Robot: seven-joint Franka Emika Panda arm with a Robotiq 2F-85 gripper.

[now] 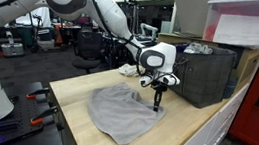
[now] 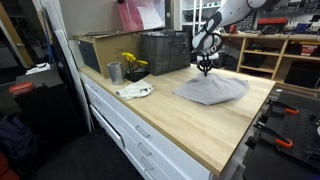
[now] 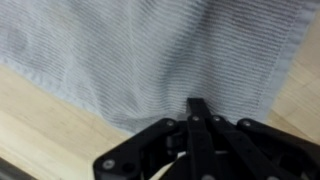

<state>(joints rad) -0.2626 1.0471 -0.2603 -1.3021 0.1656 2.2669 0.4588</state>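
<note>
We are seeing the gripper pressing down at the edge of the grey cloth, its fingers pinching narrowly together on a fold of it, the cloth lying rumpled on the wooden table, a dark crate standing near it

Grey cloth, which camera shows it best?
An exterior view shows the whole grey cloth. In an exterior view the cloth looks smaller; the wrist view shows only a puckered patch at the pincer.
</note>
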